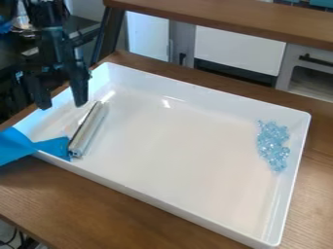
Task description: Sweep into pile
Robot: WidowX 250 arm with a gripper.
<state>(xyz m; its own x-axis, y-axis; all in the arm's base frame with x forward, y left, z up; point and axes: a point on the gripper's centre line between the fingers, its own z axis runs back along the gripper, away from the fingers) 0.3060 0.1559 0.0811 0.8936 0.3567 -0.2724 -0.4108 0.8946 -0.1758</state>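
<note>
Wooden table (98,206) w/ a big white tray (175,203) on top, walls raised all round. Black gripper (62,106) hangs at upper L, above tray's L end, fingers wide apart, nothing btwn them. Flat blue piece (16,147) at L edge, pinched narrow mid-way, its R end just beside the bar's near end. Silvery bar (89,129) lies at a slant in tray's L part, below the gripper & apart from it. Small clear-blue beads (272,141), task's stuff, bunched in a longish cluster nr tray's R wall, well apart from bar.
</note>
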